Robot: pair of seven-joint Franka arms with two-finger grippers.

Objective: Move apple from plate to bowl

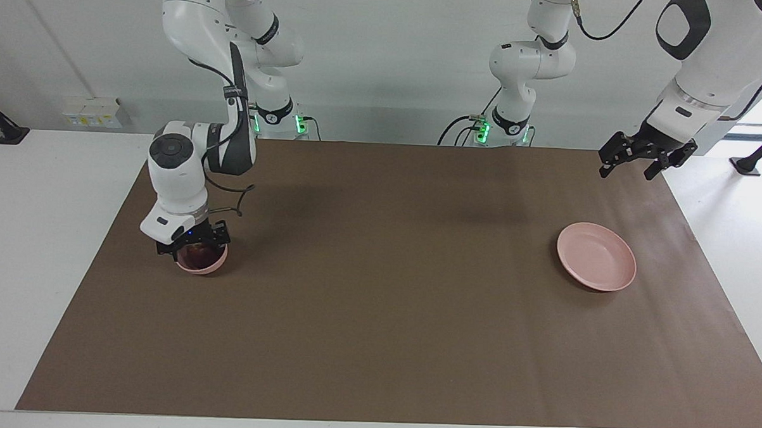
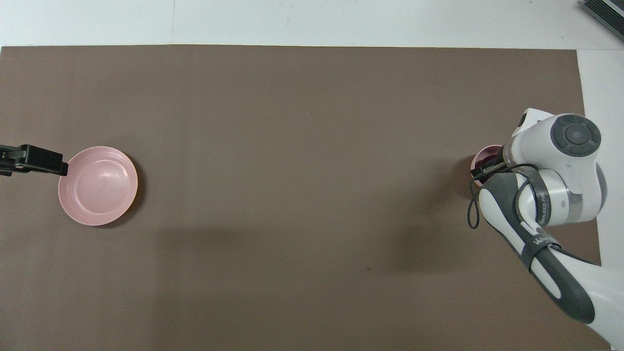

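Observation:
The small deep pink bowl (image 1: 218,266) (image 2: 475,163) stands at the right arm's end of the mat. The dark red apple (image 1: 195,255) (image 2: 485,158) lies inside it. My right gripper (image 1: 193,244) hangs just over the bowl, open, its fingers spread to either side above the apple. In the overhead view the right arm's wrist hides most of the bowl. The wide pale pink plate (image 1: 597,256) (image 2: 97,185) sits bare at the left arm's end. My left gripper (image 1: 636,164) (image 2: 62,168) waits open in the air beside the plate, holding nothing.
A brown mat (image 1: 378,302) covers the table, with white tabletop (image 1: 38,227) showing at both ends. Nothing else lies on the mat between the bowl and the plate.

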